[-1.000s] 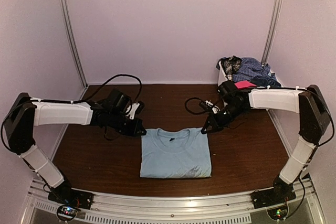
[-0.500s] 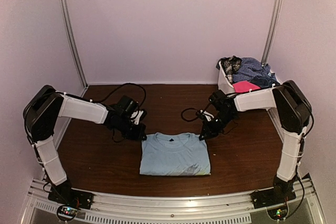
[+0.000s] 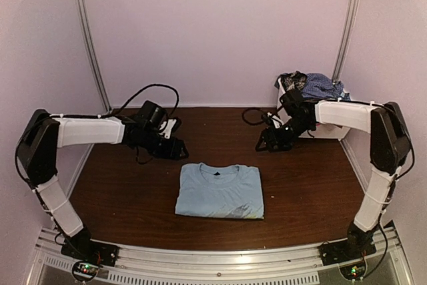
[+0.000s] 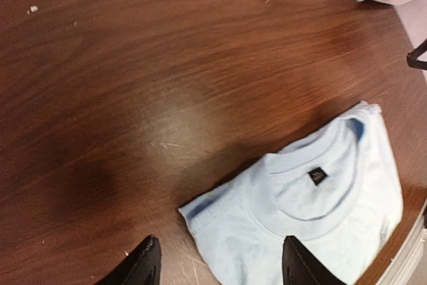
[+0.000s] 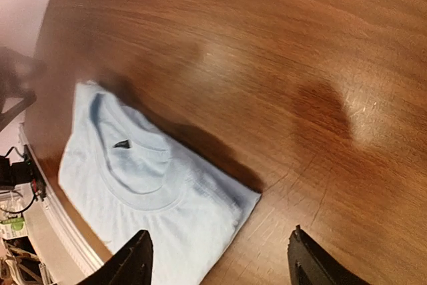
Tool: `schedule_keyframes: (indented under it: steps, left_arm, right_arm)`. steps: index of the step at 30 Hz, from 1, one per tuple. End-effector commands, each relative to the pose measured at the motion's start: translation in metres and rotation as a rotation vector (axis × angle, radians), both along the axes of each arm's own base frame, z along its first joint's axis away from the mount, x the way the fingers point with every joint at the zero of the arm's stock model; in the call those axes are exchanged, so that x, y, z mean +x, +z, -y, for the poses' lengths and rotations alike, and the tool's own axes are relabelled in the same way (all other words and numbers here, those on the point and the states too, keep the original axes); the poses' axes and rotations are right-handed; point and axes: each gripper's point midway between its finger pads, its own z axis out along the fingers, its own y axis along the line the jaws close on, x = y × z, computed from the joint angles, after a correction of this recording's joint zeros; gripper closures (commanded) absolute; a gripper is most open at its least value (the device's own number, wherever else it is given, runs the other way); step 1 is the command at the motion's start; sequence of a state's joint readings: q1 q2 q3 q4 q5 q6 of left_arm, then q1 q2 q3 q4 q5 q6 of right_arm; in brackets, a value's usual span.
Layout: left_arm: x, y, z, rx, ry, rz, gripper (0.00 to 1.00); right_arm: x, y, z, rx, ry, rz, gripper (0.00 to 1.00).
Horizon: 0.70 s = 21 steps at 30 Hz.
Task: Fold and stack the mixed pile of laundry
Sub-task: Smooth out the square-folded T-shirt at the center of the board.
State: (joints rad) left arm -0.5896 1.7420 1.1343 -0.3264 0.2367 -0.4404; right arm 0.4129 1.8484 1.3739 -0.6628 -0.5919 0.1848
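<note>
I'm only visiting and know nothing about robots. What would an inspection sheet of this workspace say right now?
Surface: dark brown wooden table, with a few pale specks in the left wrist view.
Job's things: light blue T-shirt folded flat, near centre; the rest of the laundry pile heaped in the white basket, far right.
Clutter: nothing seen.
Grippers: left gripper and right gripper both open and empty, beyond the T-shirt's far corners, not touching it.
Cables: black cables loop by each wrist, away from the T-shirt.
Surroundings: pale walls; metal rail along the near edge.
</note>
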Motion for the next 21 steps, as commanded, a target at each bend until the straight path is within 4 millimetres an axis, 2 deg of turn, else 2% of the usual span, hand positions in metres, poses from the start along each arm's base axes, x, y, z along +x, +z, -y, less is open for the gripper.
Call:
schedule_keyframes:
  steps: [1, 4, 7, 9, 11, 14, 17, 21]
  left_arm:
    - [-0.038, 0.053, 0.006, -0.136, -0.072, 0.043, 0.35]
    - [-0.082, 0.063, 0.027, -0.225, -0.179, 0.014, 0.31]
    - [-0.128, 0.066, 0.062, -0.353, -0.292, -0.047, 0.31]
    - [-0.152, 0.059, 0.079, -0.384, -0.345, -0.088, 0.31]
    - [-0.163, 0.048, 0.093, -0.421, -0.361, -0.131, 0.31]
    - [-0.169, 0.029, 0.101, -0.493, -0.334, -0.202, 0.31]
    - [-0.172, 0.002, 0.099, -0.487, -0.304, -0.263, 0.31]
    - [-0.173, -0.047, 0.076, -0.412, -0.212, -0.336, 0.31]
  right_arm:
    - [-0.045, 0.062, -0.01, 0.154, 0.057, -0.033, 0.27]
    - [-0.091, 0.066, -0.036, 0.263, 0.117, -0.117, 0.25]
    - [-0.141, 0.062, -0.068, 0.387, 0.195, -0.223, 0.25]
    - [-0.167, 0.054, -0.085, 0.456, 0.241, -0.268, 0.26]
    - [-0.185, 0.045, -0.097, 0.494, 0.27, -0.313, 0.26]
    - [-0.199, 0.022, -0.103, 0.509, 0.266, -0.38, 0.26]
    - [-0.2, -0.003, -0.101, 0.511, 0.238, -0.414, 0.26]
    - [-0.199, -0.054, -0.084, 0.433, 0.172, -0.481, 0.27]
